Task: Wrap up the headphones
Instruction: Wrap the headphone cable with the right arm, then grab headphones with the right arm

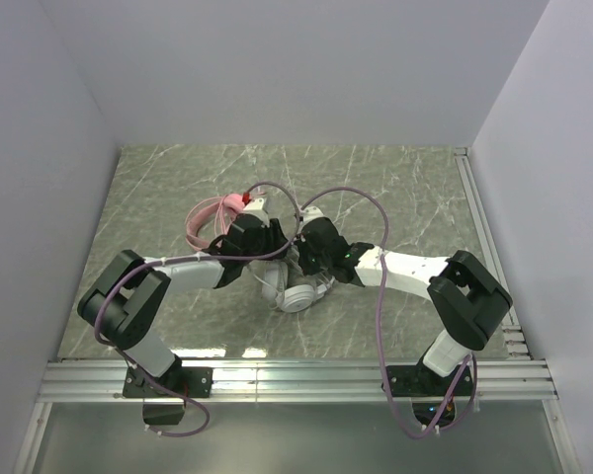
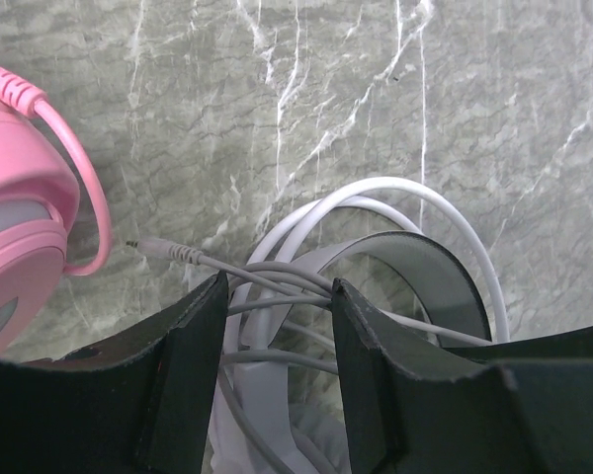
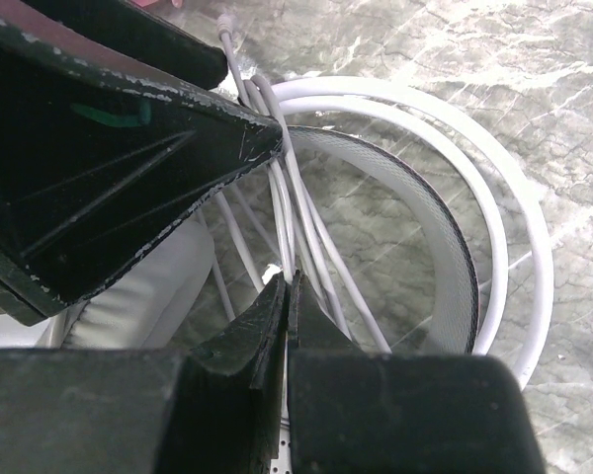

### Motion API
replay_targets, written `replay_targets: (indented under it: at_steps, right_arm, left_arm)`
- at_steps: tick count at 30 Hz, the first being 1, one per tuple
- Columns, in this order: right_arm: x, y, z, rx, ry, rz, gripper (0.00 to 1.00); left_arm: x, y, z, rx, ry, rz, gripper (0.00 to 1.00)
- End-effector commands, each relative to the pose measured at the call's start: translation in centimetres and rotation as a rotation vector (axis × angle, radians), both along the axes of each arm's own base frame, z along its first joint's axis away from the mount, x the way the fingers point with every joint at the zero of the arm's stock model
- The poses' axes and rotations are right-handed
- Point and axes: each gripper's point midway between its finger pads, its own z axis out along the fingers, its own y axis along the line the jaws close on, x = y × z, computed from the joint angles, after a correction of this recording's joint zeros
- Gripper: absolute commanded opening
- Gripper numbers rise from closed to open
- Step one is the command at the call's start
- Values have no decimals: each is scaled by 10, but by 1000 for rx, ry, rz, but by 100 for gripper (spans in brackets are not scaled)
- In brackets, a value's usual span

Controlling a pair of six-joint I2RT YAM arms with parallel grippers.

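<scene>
The white headphones (image 1: 298,294) lie mid-table between both grippers, with the pink headphones (image 1: 212,212) just behind on the left. My left gripper (image 2: 277,286) stands open astride several loops of the grey-white cable (image 2: 277,269) and the white headband (image 2: 395,193); the cable's plug (image 2: 158,249) pokes out left, beside the pink headphones (image 2: 20,217). My right gripper (image 3: 289,281) is shut, and a strand of that cable (image 3: 301,207) runs into its tips. The white headband (image 3: 514,197) and an earcup cushion (image 3: 138,296) lie past it, under the left gripper (image 3: 128,148).
The green marble table (image 1: 405,188) is walled on the left, back and right. A metal rail (image 1: 296,380) runs along the near edge by the arm bases. Purple arm cables (image 1: 381,296) loop above the headphones.
</scene>
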Motion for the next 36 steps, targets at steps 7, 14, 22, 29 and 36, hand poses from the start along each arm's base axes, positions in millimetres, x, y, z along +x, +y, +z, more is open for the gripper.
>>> replay_targets:
  at_steps: [7, 14, 22, 29, 36]
  right_arm:
    - [8, 4, 8, 36, -38, -7, 0]
    - [10, 1, 25, 67, -55, -21, 18]
    - [11, -14, 55, 127, -95, -58, 36]
    - [0, -56, 63, 172, -39, -187, 63]
    - [-29, -95, 50, 295, 145, -382, 83]
  left_arm:
    - [-15, -4, -6, -96, 20, 2, 51]
    - [-15, -2, -8, -105, 15, 13, 51]
    - [-16, -1, -5, -116, 4, 17, 50]
    - [-18, -2, -5, -134, 5, 15, 50]
    - [-21, -2, -7, -159, 3, 14, 50]
